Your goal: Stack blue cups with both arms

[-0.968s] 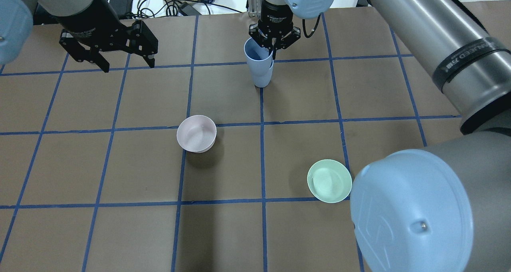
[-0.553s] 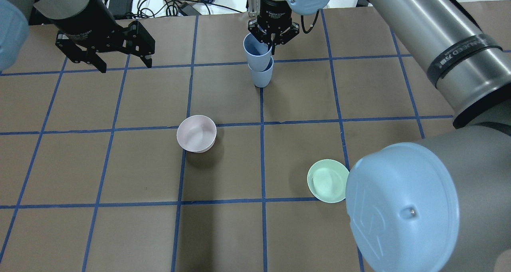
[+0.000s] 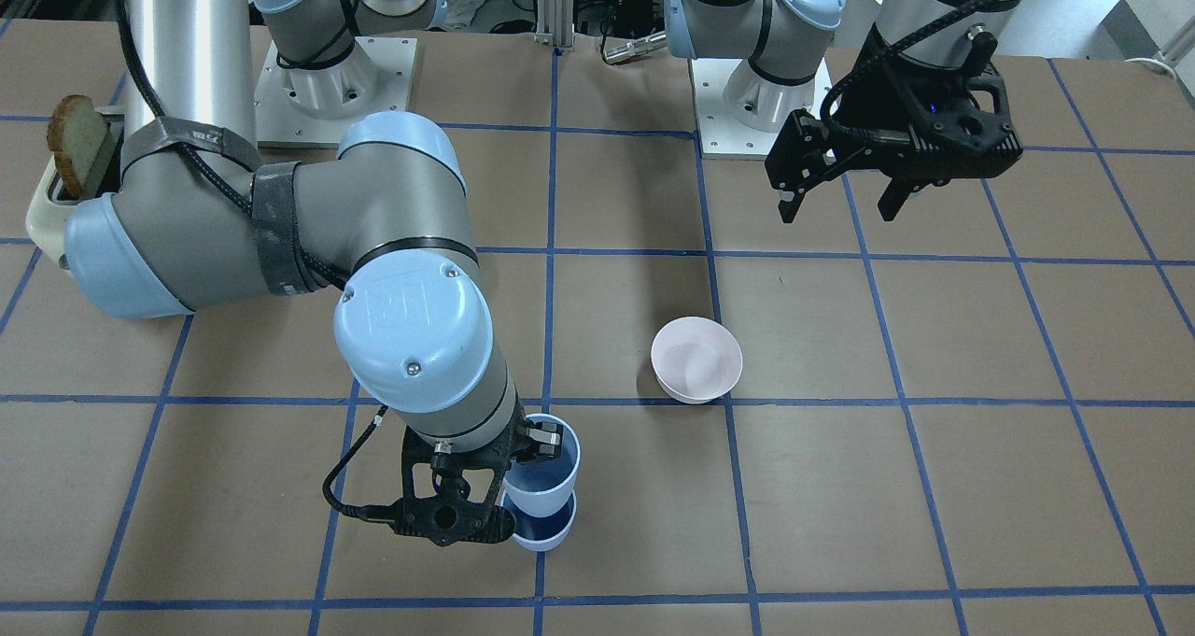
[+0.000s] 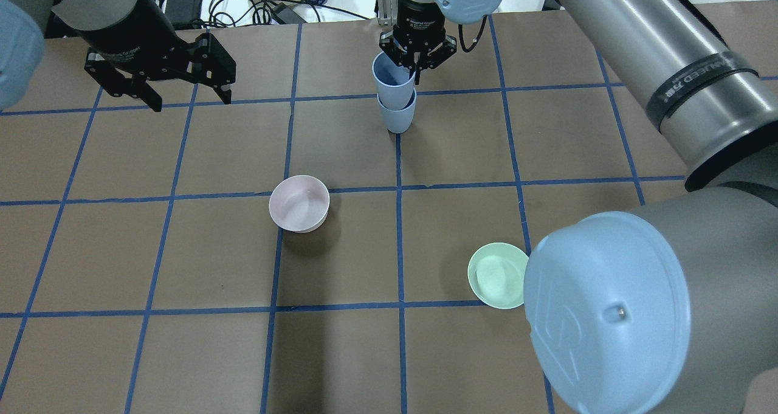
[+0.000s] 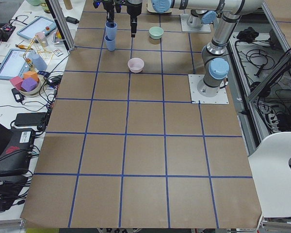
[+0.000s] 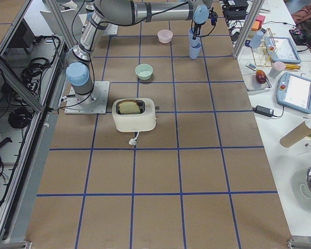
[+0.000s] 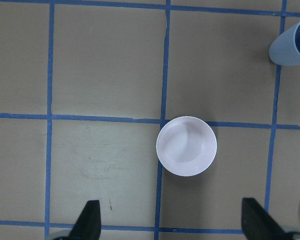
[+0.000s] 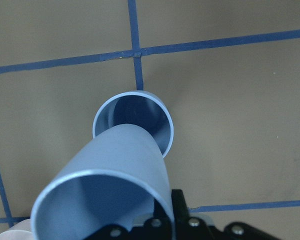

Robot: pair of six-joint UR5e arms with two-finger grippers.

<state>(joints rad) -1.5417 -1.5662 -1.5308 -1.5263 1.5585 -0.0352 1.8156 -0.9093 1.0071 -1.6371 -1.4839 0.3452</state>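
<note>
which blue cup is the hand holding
The upper blue cup: the right hand grips its rim, and its base dips into the lower blue cup, which stands free on the table.

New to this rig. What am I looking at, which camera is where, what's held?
Two robot arms at a table with blue tape lines, each ending in two fingers. Four fixed cameras: behind the robot, facing it, and at each table end; one more on each wrist. The right gripper is shut on the upper blue cup, tilted, its base in the mouth of the lower blue cup. The left gripper hangs open and empty. Also there: a pink bowl, a mint-green bowl and a toaster holding bread.
</note>
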